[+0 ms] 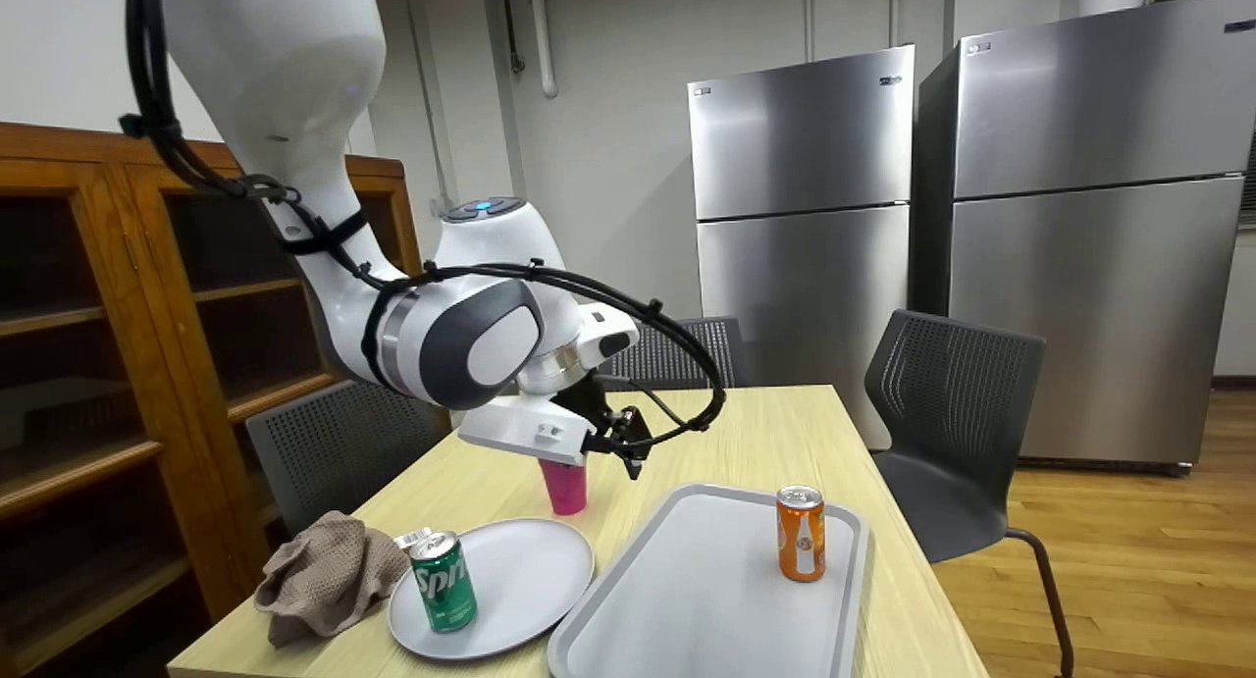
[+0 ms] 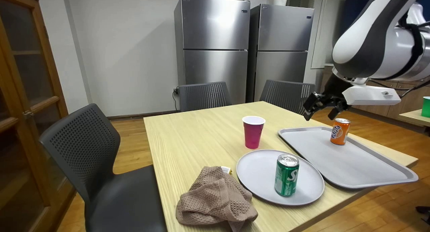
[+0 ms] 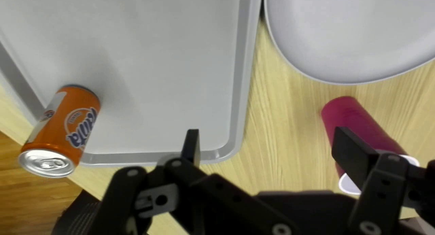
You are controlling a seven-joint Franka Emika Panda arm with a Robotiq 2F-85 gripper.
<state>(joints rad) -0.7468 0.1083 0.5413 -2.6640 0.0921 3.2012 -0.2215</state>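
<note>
My gripper [image 3: 266, 134] hangs above the table, open with nothing between its fingers. In the wrist view the right finger overlaps a magenta cup [image 3: 353, 121] with a white inside; the left one overlaps the corner of a grey tray [image 3: 163, 58]. An exterior view shows the gripper [image 2: 319, 114] in the air over the tray's far end, apart from the upright cup [image 2: 253, 134]. An orange Fanta can [image 2: 340, 133] stands on the tray. On the round grey plate [image 2: 257, 168] stands a green Sprite can [image 2: 287, 178], which the wrist view leaves out.
A crumpled brown cloth [image 2: 215, 198] lies beside the plate, partly covering a small white and yellow packet [image 2: 226, 170]. Dark chairs [image 1: 957, 443] surround the table. Two steel refrigerators [image 1: 805, 207] and a wooden cabinet [image 1: 98, 364] stand beyond.
</note>
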